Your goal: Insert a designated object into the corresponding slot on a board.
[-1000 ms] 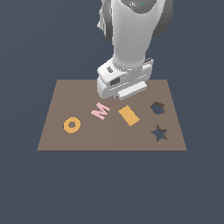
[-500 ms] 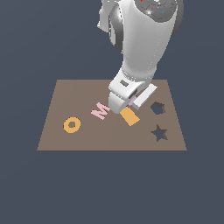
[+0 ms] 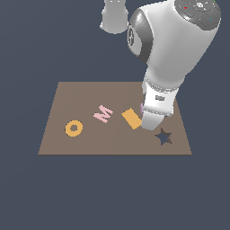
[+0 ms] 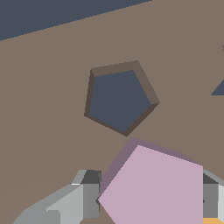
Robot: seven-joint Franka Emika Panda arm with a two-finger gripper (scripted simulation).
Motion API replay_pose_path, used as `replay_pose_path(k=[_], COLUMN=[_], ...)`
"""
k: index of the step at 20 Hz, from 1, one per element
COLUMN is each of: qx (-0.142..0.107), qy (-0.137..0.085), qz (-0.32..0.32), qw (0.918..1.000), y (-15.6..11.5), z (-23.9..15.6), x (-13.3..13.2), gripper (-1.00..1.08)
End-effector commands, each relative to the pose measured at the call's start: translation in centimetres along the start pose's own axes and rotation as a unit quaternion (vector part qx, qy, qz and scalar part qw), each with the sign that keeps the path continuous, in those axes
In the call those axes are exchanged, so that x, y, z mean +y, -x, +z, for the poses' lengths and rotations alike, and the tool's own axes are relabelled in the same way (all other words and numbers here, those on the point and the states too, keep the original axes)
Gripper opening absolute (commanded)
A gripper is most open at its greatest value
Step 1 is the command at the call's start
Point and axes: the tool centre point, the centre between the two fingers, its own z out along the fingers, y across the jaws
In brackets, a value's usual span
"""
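Observation:
In the wrist view a pale lilac-pink five-sided block (image 4: 153,190) sits between my two grey fingers (image 4: 89,197), and my gripper (image 4: 151,199) is shut on it. Just beyond the block lies the slot (image 4: 119,99), a dark five-sided cut-out in the brown board (image 4: 39,87); block and slot are apart. In the exterior view my gripper (image 3: 149,122) hangs low over the board (image 3: 58,143) toward the exterior view's right. Only a sliver of the block (image 3: 142,108) shows there, and the arm hides the slot.
On the board lie an orange ring (image 3: 73,128), a pink letter M (image 3: 103,113) and an orange rectangle (image 3: 131,118) right beside my gripper. A dark star-shaped hole (image 3: 164,137) opens just in front of the gripper. My arm's bulky white link (image 3: 173,49) looms above.
The arm has swung toward the exterior view's right, from above the board's rear middle to over the area that held the five-sided hole, carrying the block and covering that hole.

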Motion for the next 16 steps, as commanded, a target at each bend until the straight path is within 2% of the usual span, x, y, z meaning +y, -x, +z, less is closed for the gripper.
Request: replay_pose_path(k=[1,9,16], qx=[0.000,0.000,0.000], qy=[0.000,0.000,0.000], qz=[-0.053,-0.174,-0.233], qw=[0.9986,0.9847,0.9724], y=[-1.3,-4.2,-5.5], z=[-0.1,-0.2,-0.3], x=[0.0,-0.7,-1.4], gripper=[-1.00,-1.00,-1.00])
